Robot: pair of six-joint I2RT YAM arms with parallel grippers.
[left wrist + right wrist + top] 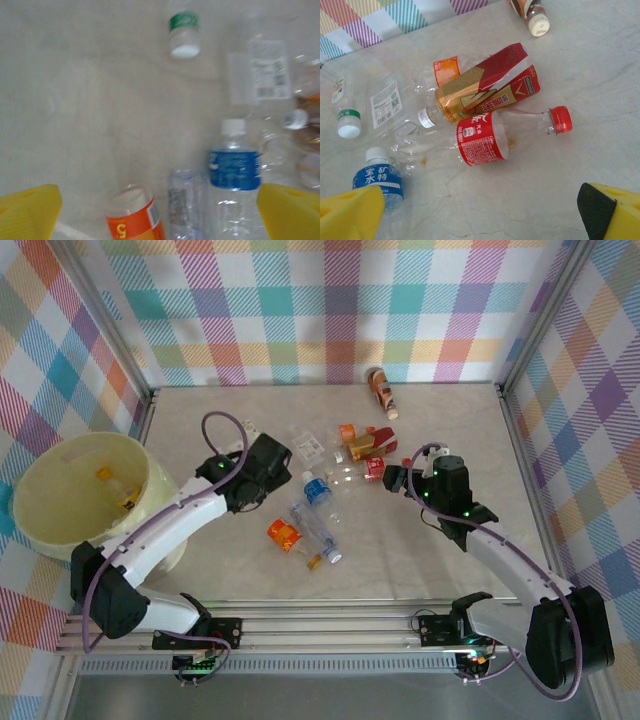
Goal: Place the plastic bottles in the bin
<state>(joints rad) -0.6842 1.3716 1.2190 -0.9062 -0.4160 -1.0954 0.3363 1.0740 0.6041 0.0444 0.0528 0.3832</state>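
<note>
Both jaws wide, empty. Below the left jaws, a blue-labelled clear plastic bottle (234,172) crowds a plain clear bottle (186,205); closing down there could pinch both.

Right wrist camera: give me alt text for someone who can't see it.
Plastic bottles lie scattered on a pale table, a clear red-labelled bottle with a red cap at centre, a gold-and-red bottle just beyond it and a blue-labelled bottle at lower left. The right gripper hangs open above them, its yellow fingers at the bottom corners.
</note>
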